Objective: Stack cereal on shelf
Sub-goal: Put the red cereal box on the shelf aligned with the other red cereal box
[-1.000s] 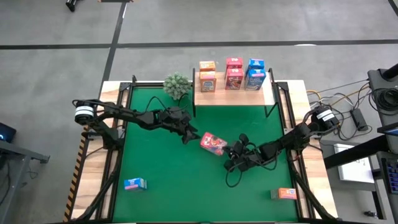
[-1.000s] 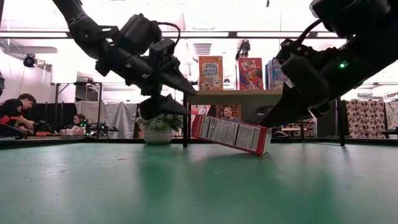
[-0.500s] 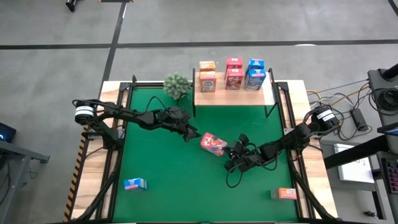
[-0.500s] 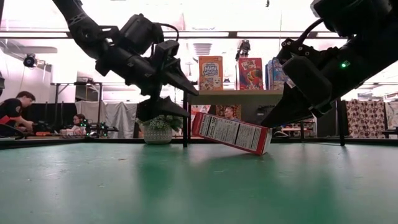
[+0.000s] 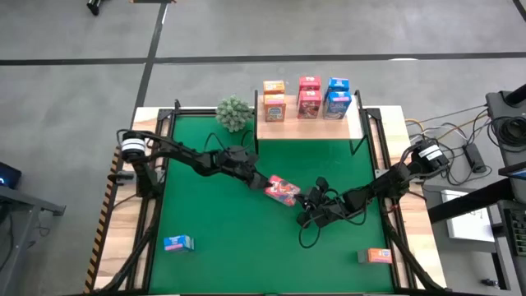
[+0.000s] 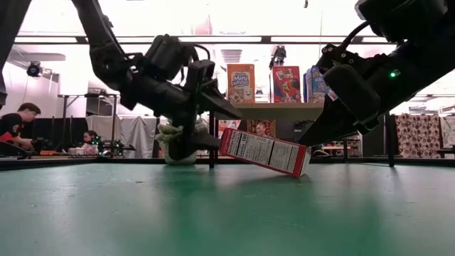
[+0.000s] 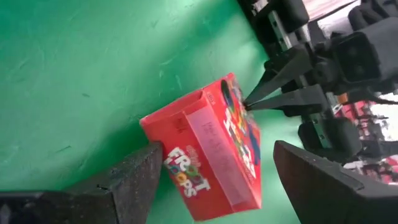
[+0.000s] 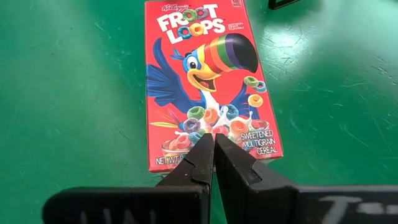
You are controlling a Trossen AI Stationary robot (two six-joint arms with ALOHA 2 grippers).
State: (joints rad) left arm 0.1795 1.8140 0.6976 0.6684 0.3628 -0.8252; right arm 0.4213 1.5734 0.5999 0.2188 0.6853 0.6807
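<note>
Cereal, a red Froot Loops box (image 5: 282, 190), sits mid-bench on the green felt bench (image 5: 214, 247), caught between two arms. From above it is just a small red patch; the low view (image 6: 264, 152) adds that it is tipped, its left end raised and its right end down on the felt. The left wrist view (image 7: 214, 152) gives the printed side panel, and the right wrist view (image 8: 209, 81) the full toucan front, facing up.

On the left, the left gripper (image 5: 258, 180) has slid in toward the box from where it stood a second ago, and its jaws have spread wider; they now stand wide apart on either side of the box's near end, one finger (image 7: 124, 180) just beside a corner, not clamped. A blue box (image 5: 177, 243) lies at the near left of the bench.

In the middle, the box's long axis runs from the left gripper to the right one, slanting across the bench, its title end toward the left arm. The box has not shifted.

On the right, the right gripper (image 8: 214, 152) is pinched fully together, tips at the box's bottom edge. An orange box (image 5: 379, 256) lies near right. Behind, the shelf (image 5: 308, 127) carries six boxes.
</note>
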